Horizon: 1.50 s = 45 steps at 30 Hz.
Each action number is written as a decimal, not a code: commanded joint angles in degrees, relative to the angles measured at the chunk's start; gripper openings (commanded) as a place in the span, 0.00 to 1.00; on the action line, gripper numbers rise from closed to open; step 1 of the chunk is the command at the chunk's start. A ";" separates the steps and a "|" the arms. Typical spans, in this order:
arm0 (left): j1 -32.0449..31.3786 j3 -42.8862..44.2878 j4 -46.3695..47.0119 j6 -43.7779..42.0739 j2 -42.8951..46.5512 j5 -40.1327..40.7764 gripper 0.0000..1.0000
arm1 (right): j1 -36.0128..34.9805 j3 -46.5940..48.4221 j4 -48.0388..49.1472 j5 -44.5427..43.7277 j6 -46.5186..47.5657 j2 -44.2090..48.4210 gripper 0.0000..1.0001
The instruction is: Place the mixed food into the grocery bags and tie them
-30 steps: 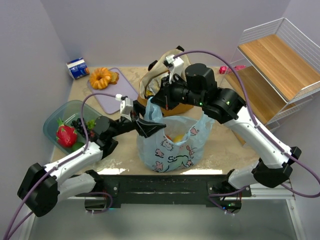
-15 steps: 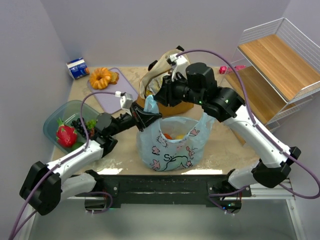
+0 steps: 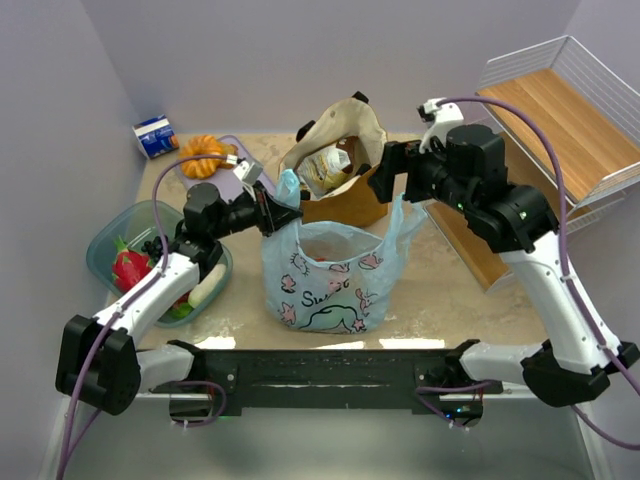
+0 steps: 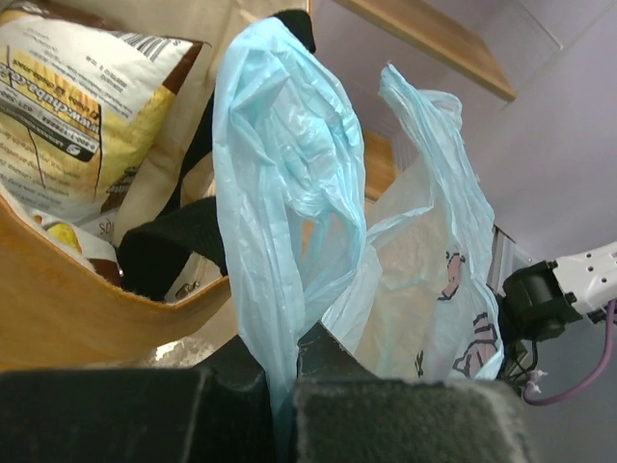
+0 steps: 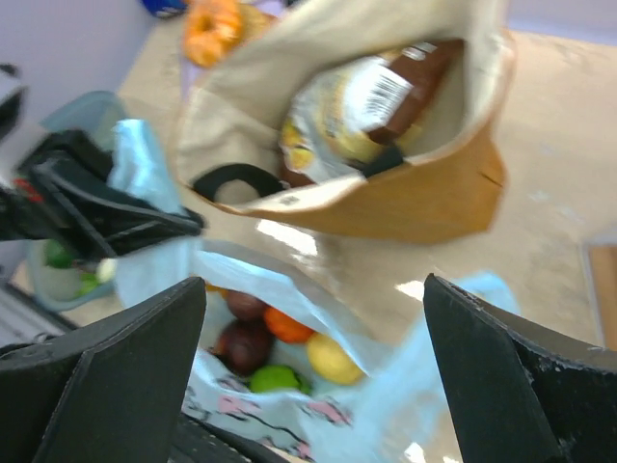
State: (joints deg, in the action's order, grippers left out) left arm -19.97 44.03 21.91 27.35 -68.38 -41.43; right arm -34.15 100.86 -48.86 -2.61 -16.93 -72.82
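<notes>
Fruit (image 5: 289, 326), perhaps five pieces, lies in blue bag (image 3: 325, 290).

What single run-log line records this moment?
left end effector: shut on blue bag; right end effector: open; fruit: inside bag; bag: untied

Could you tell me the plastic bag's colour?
The plastic bag is light blue with cartoon prints; top view.

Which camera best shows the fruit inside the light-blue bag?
The right wrist view: it looks down into the light-blue bag and shows the fruit, dark, orange, green and yellow pieces. The top external view catches only a reddish hint inside. The left wrist view shows just the bag's outside.
</notes>
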 commanded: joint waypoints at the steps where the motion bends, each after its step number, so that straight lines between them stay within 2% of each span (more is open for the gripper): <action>1: 0.54 1.32 -1.09 -2.48 -0.35 -5.06 0.00 | 1.71 -5.92 -4.49 -9.94 2.42 3.28 0.99; 3: 0.63 0.71 -0.47 -2.39 -0.35 -5.50 0.00 | 2.94 -7.60 -4.58 -10.84 3.30 4.34 0.99; 9: 1.07 0.09 -0.82 -2.74 -0.09 -6.73 0.00 | 6.11 -14.54 -1.16 -6.44 5.76 4.88 0.99; 13: 1.07 -0.26 -1.43 -3.45 0.35 -6.91 0.00 | 7.69 -17.71 1.83 -7.85 9.10 4.09 0.99; 19: 1.07 -0.26 -1.70 -3.71 0.26 -7.26 0.00 | 9.72 -20.00 7.64 0.76 11.74 3.56 0.99; 26: 1.07 -0.17 -1.87 -3.89 -0.09 -7.26 0.00 | 10.33 -21.93 6.94 9.28 11.22 2.94 0.99; 36: 1.07 -0.09 -1.87 -3.89 -0.18 -6.82 0.00 | 10.33 -27.20 6.93 10.87 10.60 3.56 0.98; 37: 1.07 -0.17 -1.87 -3.80 -0.18 -6.74 0.00 | 10.33 -28.08 7.46 11.13 10.17 3.47 0.96; 39: 1.07 -0.35 -1.87 -3.19 -0.09 -5.86 0.00 | 10.33 -28.61 8.78 10.96 8.50 4.08 0.80; 40: 1.16 -0.52 -1.79 -2.84 0.17 -5.42 0.00 | 10.42 -28.53 9.13 10.27 7.71 4.61 0.69; 41: 1.16 -0.87 -1.61 -1.44 0.70 -3.94 0.00 | 10.42 -28.35 9.92 9.21 5.96 5.92 0.53; 43: 1.86 -1.58 -0.65 0.41 1.40 -1.91 0.00 | 10.42 -26.69 10.28 5.27 3.23 7.33 0.30; 44: 2.30 -1.93 -0.38 2.86 2.54 -1.29 0.00 | 10.33 -25.81 9.93 0.72 2.43 8.12 0.13; 45: 3.26 -2.45 0.23 4.27 3.16 -0.59 0.00 | 10.42 -23.54 9.23 -1.93 1.56 9.26 0.10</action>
State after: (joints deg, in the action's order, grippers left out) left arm -19.00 43.03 19.11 26.11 -68.42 -45.58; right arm -23.99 72.05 -42.35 5.13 -10.24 -68.77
